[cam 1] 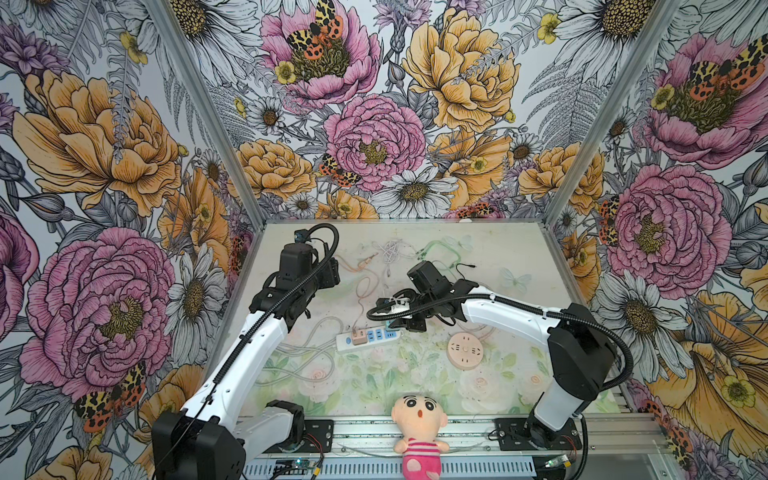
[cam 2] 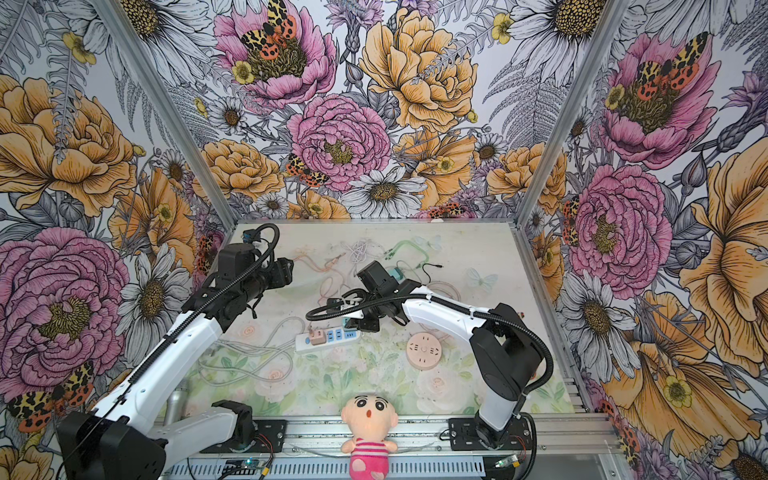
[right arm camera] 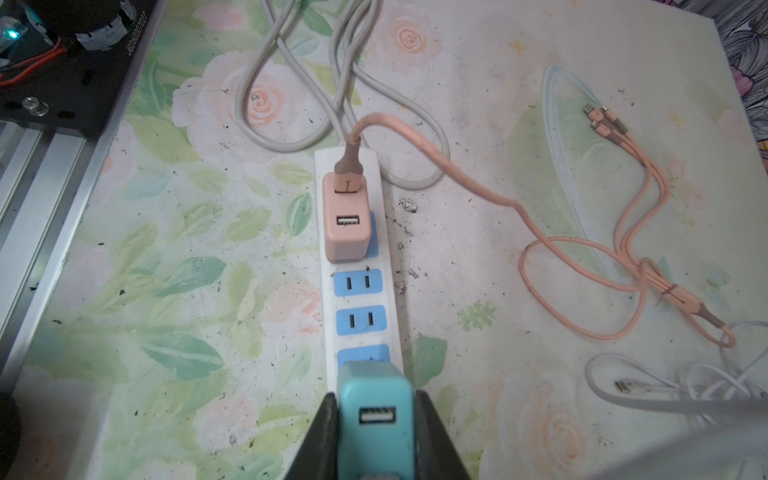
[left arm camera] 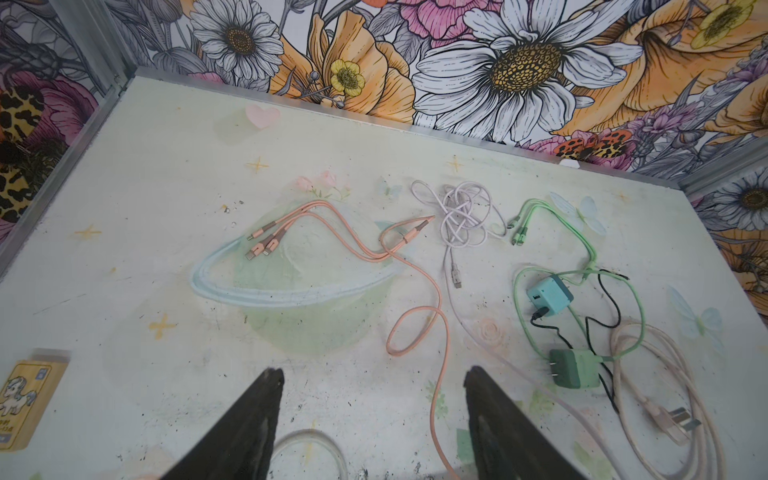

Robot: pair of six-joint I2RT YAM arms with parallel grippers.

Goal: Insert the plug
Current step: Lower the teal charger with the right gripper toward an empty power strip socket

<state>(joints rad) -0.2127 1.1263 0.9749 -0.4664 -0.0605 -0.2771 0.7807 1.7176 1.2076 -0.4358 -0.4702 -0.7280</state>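
One teal plug (right arm camera: 374, 419) sits clamped in the right gripper (right arm camera: 376, 397) over the end of the one power strip (right arm camera: 328, 299), which carries one pink charger (right arm camera: 347, 222) and three free sockets (right arm camera: 358, 283); the left gripper (left arm camera: 374, 370) hangs spread and empty.

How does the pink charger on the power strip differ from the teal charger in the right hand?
The pink charger is plugged into the power strip; the teal charger is clamped in the right hand over the strip's end socket. The pink charger carries a cable; the teal charger's port is empty. Both are blocks with a USB port.
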